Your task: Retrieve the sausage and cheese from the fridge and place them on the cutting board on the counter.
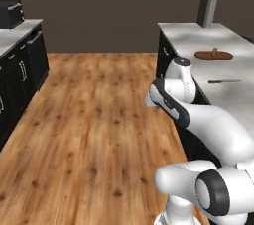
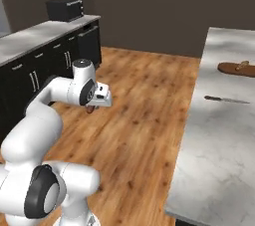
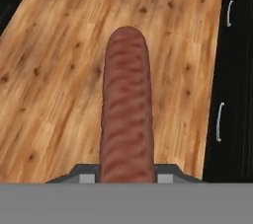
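Right now the pincer [image 3: 126, 176] is clamped on the sausage [image 3: 125, 104], which in the hand view stands out from between the two small dark finger tips as a long reddish-brown cylinder with a rounded far end. Beyond it lies the wooden floor [image 3: 59, 70], and along the right edge of that view runs a black cabinet front with thin silver handles [image 3: 219, 122].

From the right base view the white arm bends forward over the floor, and the pincer [image 2: 91, 107] hangs under the hand, with a small reddish bit of the sausage [image 2: 89, 109] showing at its underside. In the left base view the hand is turned away, so the grip itself cannot be made out there.

The desk [image 1: 228, 100] with its marbled white-grey top runs along the right of the arm. On its far part lies the cutting board [image 1: 213, 56], dark reddish-brown and oval, with a small brown thing on it that is too small to tell. Nearer on the same desk lies a knife [image 1: 224, 81], well apart from the board.

Across the floor, a second desk [image 2: 40, 36] over black cabinets carries a dark toaster [image 2: 64, 9].
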